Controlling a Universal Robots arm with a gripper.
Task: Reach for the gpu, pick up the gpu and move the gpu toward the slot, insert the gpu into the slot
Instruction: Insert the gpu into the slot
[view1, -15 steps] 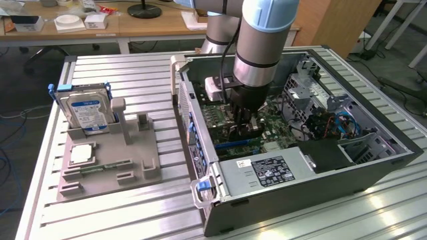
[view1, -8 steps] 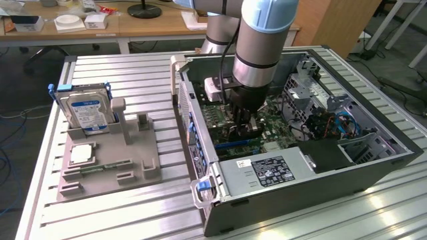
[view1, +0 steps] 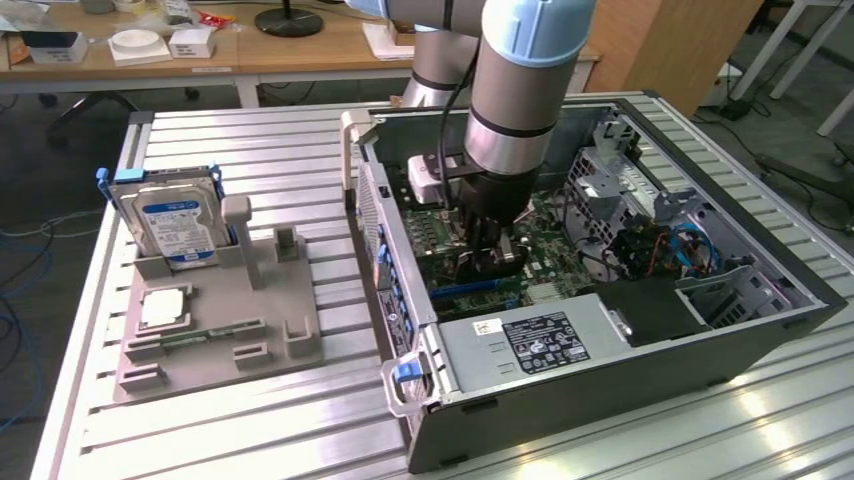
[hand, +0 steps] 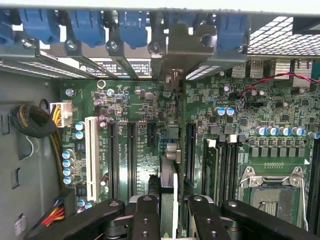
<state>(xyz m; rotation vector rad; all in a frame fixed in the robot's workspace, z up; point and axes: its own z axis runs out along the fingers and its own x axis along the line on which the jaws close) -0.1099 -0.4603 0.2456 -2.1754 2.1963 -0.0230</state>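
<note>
1. Nearest the wrist camera, the claw (hand: 169, 212) has its two black fingers (hand: 145, 220) drawn partway in and clamped on the top edge of the card (hand: 168, 192), which hangs edge-on between them, thin and upright.
2. The card sits directly over the motherboard (hand: 145, 165), with its lower edge close to the board. Whether it already touches a slot I cannot tell.
3. Just beyond the claw, the long black slots (hand: 131, 155) run parallel to the card, and the white slot (hand: 91, 157) lies further off to one side of them. My judgement is that the step in hand is the insertion, so the card's edge should line up with a single black slot along its full length before any push.
4. Keep the card vertical. A tilt towards the neighbouring slots would likely catch the edge connector on a slot wall.
5. Farther from the claw, the metal end bracket (hand: 182, 47) of the card stands against the row of blue latches (hand: 132, 25) at the rear of the case (view1: 747, 340). It should slide down its own opening, not behind a neighbouring cover.
6. In the exterior view the arm (view1: 514, 100) reaches straight down into the open case, which lies on the ribbed counter (view1: 267, 420). The hard drive (view1: 171, 222) stands in the grey tray (view1: 214, 330), well apart from the case.
</note>
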